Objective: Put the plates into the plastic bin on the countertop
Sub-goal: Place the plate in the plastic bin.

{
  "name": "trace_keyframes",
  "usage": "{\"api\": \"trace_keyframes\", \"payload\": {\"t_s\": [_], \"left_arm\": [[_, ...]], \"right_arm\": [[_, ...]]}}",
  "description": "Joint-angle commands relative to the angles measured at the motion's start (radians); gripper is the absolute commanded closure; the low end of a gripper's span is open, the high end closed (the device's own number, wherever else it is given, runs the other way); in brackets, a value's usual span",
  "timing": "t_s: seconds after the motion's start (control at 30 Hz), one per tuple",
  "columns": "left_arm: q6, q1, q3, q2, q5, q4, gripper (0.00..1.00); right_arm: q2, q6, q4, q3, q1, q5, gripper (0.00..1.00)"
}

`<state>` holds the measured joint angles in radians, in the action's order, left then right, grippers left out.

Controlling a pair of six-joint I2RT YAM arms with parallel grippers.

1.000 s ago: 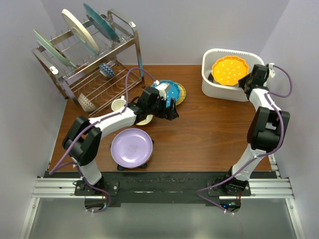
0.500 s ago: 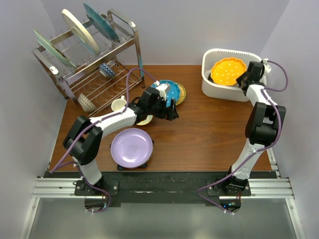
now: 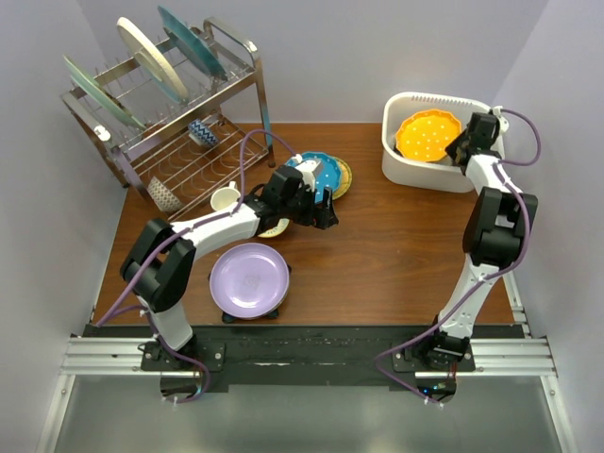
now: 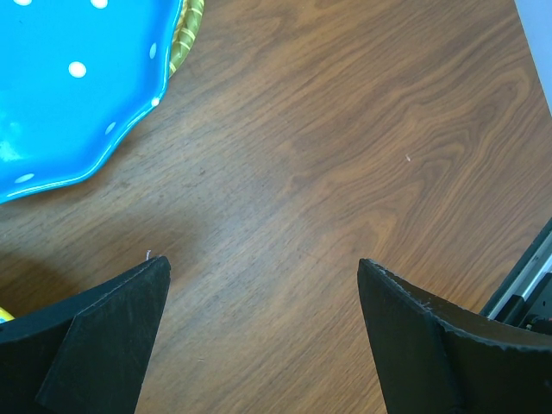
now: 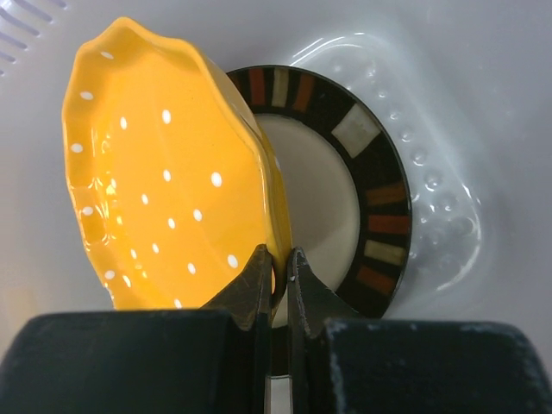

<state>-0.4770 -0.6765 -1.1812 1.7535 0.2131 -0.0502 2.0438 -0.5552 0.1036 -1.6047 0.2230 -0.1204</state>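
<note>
The right gripper (image 5: 278, 259) pinches the rim of the orange dotted scalloped plate (image 5: 164, 181), held tilted ahead of it inside the plastic bin (image 5: 483, 103), likely to lay it on the striped-rim plate (image 5: 379, 190) beyond. The left gripper (image 4: 263, 285) gapes over the countertop (image 4: 345, 155), with the blue dotted plate (image 4: 69, 86) ahead-left.

left arm (image 3: 222, 225): reaches forward and inward from its base, elbow bent, forearm low.
left gripper (image 3: 324, 209): slanting well off straight down, fingers (image 4: 95, 336) spread wide with nothing between them.
right arm (image 3: 495, 231): stretched far forward, nearly straight, wrist turned inward.
right gripper (image 3: 460, 148): fingers (image 5: 250, 289) pinched almost together on the rim of the orange dotted scalloped plate (image 5: 164, 181), which stands tilted ahead of the fingertips.
</note>
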Motion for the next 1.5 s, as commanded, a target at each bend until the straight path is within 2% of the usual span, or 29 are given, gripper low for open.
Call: {"api": "trace_keyframes", "payload": {"t_s": [0.0, 0.2, 1.47], "left_arm": [[0.020, -0.001, -0.047, 0.009, 0.011, 0.003, 0.05], [0.025, -0.001, -0.051, 0.009, 0.008, -0.002, 0.05], [0.032, 0.000, -0.041, -0.020, -0.004, -0.010, 0.05]], "right_arm": [[0.007, -0.043, -0.085, -0.067, -0.007, 0.087, 0.96], [0.053, -0.029, -0.024, -0.123, -0.007, 0.100, 0.95], [-0.014, -0.052, -0.058, -0.021, 0.006, 0.050, 0.77]]}}
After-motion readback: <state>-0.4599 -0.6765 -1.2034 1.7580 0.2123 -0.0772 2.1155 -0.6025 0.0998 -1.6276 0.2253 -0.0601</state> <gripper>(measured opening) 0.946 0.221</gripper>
